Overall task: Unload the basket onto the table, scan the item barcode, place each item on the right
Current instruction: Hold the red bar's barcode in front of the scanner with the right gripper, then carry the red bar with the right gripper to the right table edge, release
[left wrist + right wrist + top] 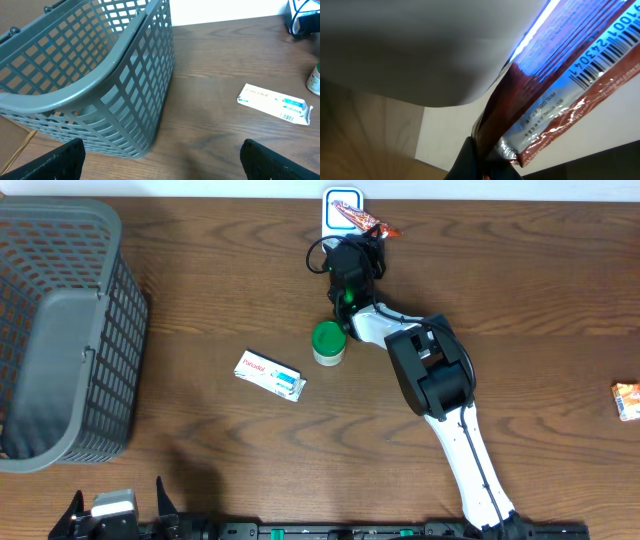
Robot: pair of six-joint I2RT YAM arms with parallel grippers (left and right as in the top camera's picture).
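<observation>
Over the scanner (pixel 341 202), the right gripper (pixel 357 238) is clamped shut on one end of the snack bar wrapper (pixel 555 90). It's glossy, crinkled red-brown foil, with blue light washing along its edge. This looks like the scan itself. The barcode (pixel 606 52) shows on a white panel, and I can't tell if it squarely faces the scanner. Next call: a steady hold, maybe a slight twist. Well away from the scanner, the left gripper (pixel 162 167) sits wide open and empty.
</observation>
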